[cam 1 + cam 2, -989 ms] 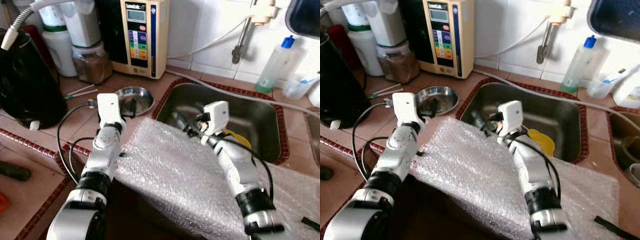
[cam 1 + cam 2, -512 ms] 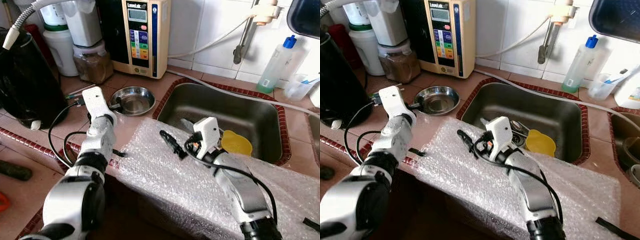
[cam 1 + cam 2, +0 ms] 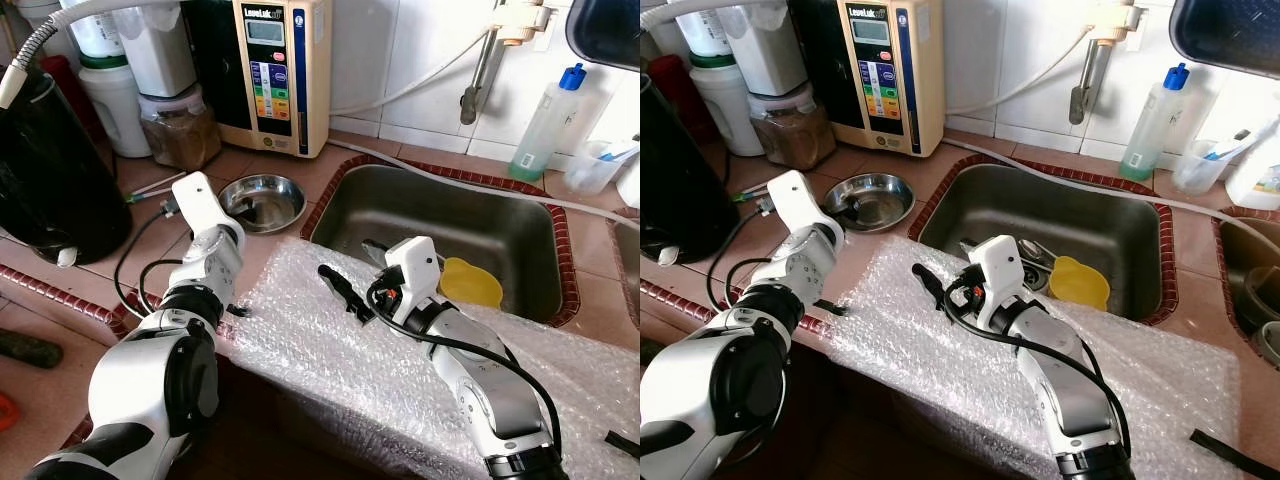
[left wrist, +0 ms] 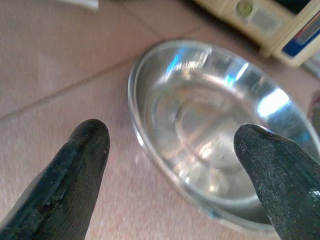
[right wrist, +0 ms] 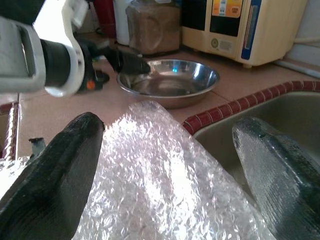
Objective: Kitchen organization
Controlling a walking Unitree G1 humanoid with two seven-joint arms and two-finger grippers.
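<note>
Resting on the tiled counter just beside the sink's left rim, a shallow steel bowl appears to be the thing being dealt with, and it is judged to be the target because the left gripper is held low over it with its two black fingers spread wide, one tip over the counter outside the rim and the other over the bowl's far side, nothing being gripped. Between the sink and the robot, a sheet of bubble wrap is draped over the counter edge, presumably as padding or to be cleared away. The right gripper is held over that sheet near the sink's front left corner, its fingers also parted and empty, pointed toward the bowl. Inside the sink a yellow object and some metal utensils are seen. Behind the bowl, against the tiled wall, a cream appliance with a small display and coloured buttons is stood; its brand lettering cannot be read. Left of it a jar of brown contents and white containers are kept. Right of the sink a clear bottle with a blue cap is stood, its label illegible.
</note>
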